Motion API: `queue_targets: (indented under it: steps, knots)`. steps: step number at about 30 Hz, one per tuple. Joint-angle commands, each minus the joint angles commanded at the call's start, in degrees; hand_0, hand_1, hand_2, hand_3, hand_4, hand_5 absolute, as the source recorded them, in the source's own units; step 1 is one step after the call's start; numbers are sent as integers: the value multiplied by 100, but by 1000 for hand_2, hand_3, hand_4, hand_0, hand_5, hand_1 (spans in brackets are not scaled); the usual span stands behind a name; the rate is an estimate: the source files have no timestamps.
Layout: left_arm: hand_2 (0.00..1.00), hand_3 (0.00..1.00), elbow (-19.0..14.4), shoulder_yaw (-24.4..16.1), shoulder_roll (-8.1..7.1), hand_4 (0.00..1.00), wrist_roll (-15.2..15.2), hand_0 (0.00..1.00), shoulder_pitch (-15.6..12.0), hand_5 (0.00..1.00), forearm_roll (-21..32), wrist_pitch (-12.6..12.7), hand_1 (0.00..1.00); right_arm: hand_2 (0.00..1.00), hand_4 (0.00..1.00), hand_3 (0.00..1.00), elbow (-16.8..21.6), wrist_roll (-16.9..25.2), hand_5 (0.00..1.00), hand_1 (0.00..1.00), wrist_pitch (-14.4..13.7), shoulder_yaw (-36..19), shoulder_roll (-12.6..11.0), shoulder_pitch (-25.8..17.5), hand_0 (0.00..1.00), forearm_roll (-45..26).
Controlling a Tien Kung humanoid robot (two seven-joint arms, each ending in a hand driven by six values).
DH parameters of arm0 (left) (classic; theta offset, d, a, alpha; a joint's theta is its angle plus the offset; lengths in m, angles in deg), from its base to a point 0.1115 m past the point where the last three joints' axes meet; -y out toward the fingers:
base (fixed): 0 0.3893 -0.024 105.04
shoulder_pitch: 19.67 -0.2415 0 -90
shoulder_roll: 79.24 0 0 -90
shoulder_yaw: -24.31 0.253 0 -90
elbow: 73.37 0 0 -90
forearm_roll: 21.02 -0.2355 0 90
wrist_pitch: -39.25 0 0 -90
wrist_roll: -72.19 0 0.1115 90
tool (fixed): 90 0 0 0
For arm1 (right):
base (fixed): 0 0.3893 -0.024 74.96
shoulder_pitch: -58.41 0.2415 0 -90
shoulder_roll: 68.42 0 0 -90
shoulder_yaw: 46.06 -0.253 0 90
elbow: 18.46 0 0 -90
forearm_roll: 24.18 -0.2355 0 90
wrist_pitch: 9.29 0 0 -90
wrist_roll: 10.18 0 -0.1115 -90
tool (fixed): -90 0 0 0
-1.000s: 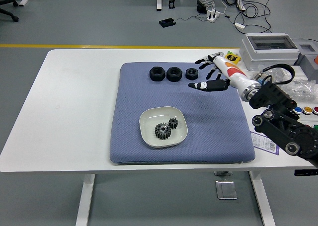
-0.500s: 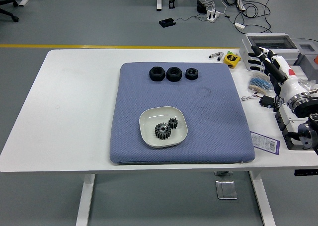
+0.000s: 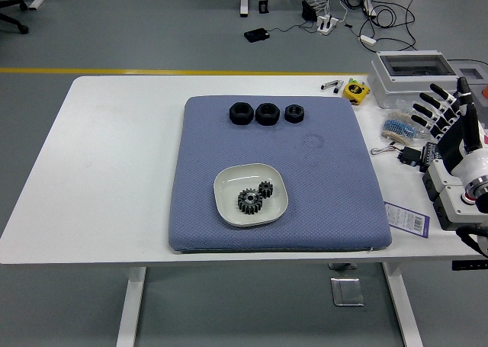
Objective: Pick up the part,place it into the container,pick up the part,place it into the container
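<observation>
Right hand (image 3: 450, 126) had pulled back from over the blue mat (image 3: 335, 202) to the counter's (image 3: 114, 171) right edge within the last second. A second earlier it was stretched out low over the mat's far right part, near the row of black parts; now it stood raised beside the grey box (image 3: 415, 76) at the far right corner, fingers (image 3: 427, 107) spread wide and holding nothing.

White dish (image 3: 250, 195) sat on the mat toward its near edge, unchanged, with two gears in it: larger gear (image 3: 249, 201) and smaller gear (image 3: 266, 188), touching or nearly so. Judged from this, both placements looked done and the withdrawal read as the end of the task.

Three black ring-shaped parts remained in a row along the mat's far edge: left one (image 3: 241, 112), middle one (image 3: 268, 113), right one (image 3: 293, 113). None had shifted.

A faint circular dent (image 3: 313, 140) showed on the mat near the far right, possibly where a part had rested; too faint to be sure.

Hard to read: right arm cut off by the picture's right edge, wrist and forearm only partly seen. Left arm not in view at all. Clutter along the counter's right edge, including a yellow tape measure (image 3: 354, 91), was small and partly hidden behind the hand.
</observation>
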Motion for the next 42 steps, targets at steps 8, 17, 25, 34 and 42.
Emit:
queue_targets:
  steps: [8,17,25,34,42]
  knots:
    - [689,577,2,22,-1,592,-8,728,38,584,16,-6,665,816,998,844,-48,-82,998,780,117,-177,68,-179,809,262]
    - [688,577,2,55,14,593,-30,729,63,584,99,-4,665,813,998,840,-95,-95,998,779,125,-212,84,-180,810,300]
    - [688,578,3,57,15,592,-30,729,67,583,107,-3,667,807,998,833,-111,-101,998,775,121,-156,114,-134,811,308]
    - [688,578,11,21,23,592,-12,728,75,583,82,3,667,806,998,826,-112,-190,998,775,162,-110,105,-110,811,368]
    - [688,576,13,-11,36,592,11,728,61,583,44,11,665,803,998,819,-118,-223,998,774,174,-131,114,-126,811,391]
